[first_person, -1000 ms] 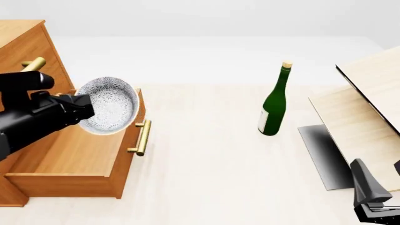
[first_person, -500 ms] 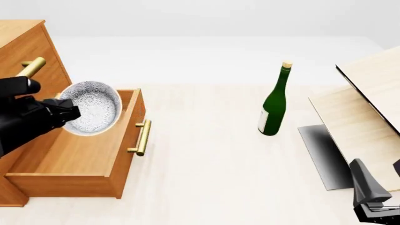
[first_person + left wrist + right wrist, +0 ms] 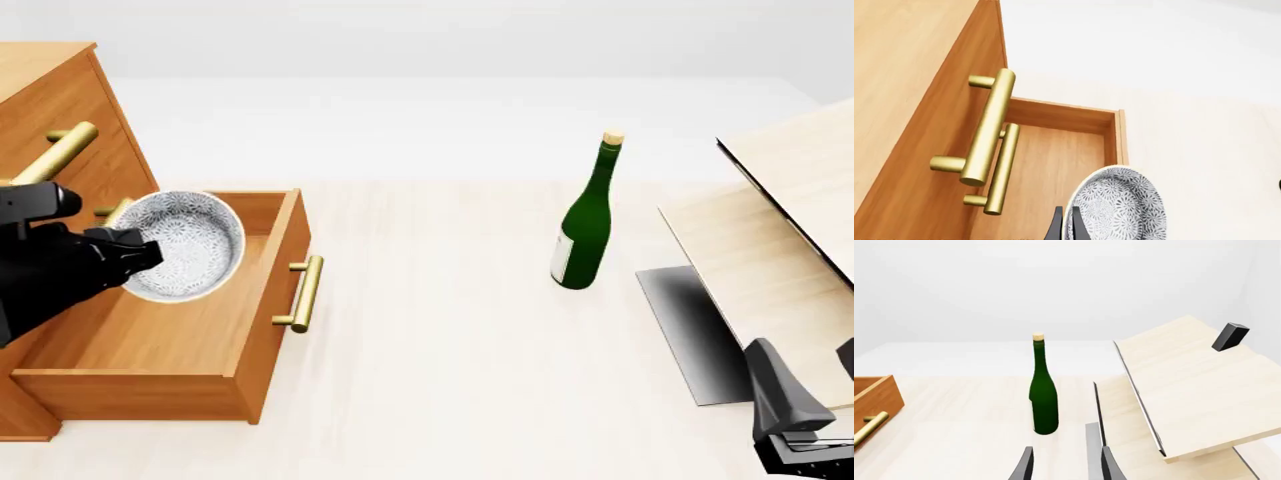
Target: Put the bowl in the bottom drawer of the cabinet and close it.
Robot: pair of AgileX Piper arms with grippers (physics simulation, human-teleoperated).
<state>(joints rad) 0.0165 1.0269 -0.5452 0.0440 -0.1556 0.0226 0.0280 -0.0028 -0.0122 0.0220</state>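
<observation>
Above the open bottom drawer (image 3: 160, 330), left gripper (image 3: 134, 255) clamping tilted bowl (image 3: 187, 245), mouth facing right, right gripper (image 3: 1064, 465) parted, empty.

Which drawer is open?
The bottom drawer, the lowest one in the cabinet. It sticks out like an open box, while the drawers above stay shut. The left gripper holds the bowl over it.

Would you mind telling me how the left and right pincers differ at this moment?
The left pincer is shut on the bowl's rim, holding it tilted above the open bottom drawer; the right pincer is open and holds nothing. The left is over the cabinet side, the right low near the wooden boards. Both have dark fingers.
</observation>
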